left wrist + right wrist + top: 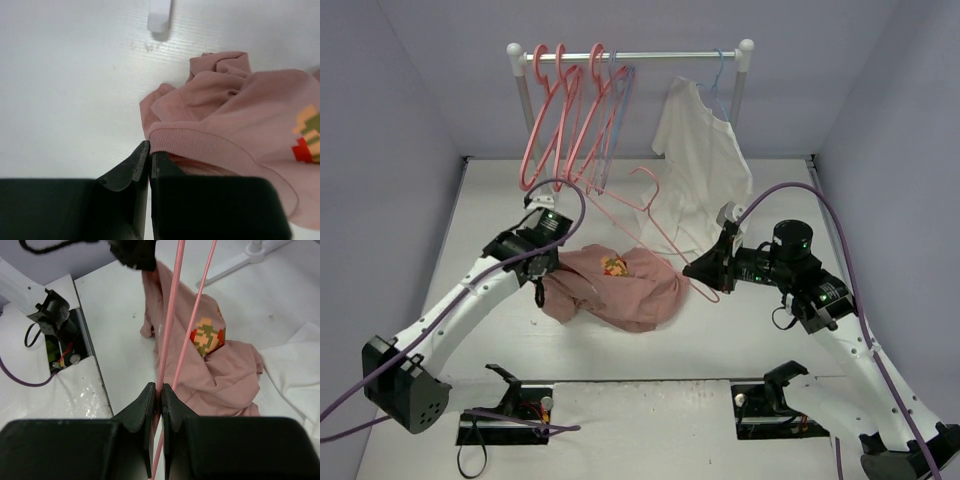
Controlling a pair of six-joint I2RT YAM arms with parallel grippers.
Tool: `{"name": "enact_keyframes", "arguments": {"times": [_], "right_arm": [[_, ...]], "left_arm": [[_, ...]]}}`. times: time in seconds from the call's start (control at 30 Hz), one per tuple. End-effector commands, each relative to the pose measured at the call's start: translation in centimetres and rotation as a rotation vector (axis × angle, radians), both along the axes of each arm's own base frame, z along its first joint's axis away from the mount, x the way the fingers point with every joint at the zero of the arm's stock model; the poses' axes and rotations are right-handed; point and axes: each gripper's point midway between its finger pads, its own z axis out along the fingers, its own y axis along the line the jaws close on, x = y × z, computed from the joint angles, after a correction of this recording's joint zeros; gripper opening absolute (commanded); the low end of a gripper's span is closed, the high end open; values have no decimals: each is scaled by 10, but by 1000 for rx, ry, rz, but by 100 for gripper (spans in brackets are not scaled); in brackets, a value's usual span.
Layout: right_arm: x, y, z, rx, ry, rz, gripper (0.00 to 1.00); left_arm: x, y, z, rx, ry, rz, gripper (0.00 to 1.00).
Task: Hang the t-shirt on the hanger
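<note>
Arms work from both sides of a white tabletop (740, 335), where a dusty salmon-pink t-shirt (620, 292) lies bunched in a heap near the middle. The left tool (150, 152) is pinched fully closed on the t-shirt's left edge, just beside a ribbed hem (200, 145), and from the right wrist view the cloth hangs down from that grip, raised off the surface. A small yellow, green and red print (206, 335) faces up on the crumpled front.

The right tool (160, 390) is clamped tight on one thin rod of a coral-pink hanger (170, 315), whose two rods run out ahead of the fingers and cross above the t-shirt. From above, the hanger slants over the t-shirt's right side, with its hook pointing toward the back of the tabletop.

At the rear stands a white rack (640, 55) carrying several more hangers (560, 120), pink and pale-coloured, bunched at the left end of its rail. A white shirt (700, 160) hangs at the right end, its lower part trailing onto the tabletop.
</note>
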Motion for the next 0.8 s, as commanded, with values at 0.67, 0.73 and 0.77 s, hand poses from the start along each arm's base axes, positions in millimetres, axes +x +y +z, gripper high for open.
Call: {"name": "enact_keyframes", "arguments": {"times": [0.67, 0.73, 0.77], "right_arm": [[-50, 53, -33, -58, 91, 272, 0], [-49, 54, -33, -62, 86, 266, 0], [-46, 54, -34, -66, 82, 258, 0]], "left_arm": [[47, 64, 90, 120, 62, -161, 0], [47, 61, 91, 112, 61, -181, 0], [46, 59, 90, 105, 65, -196, 0]]}}
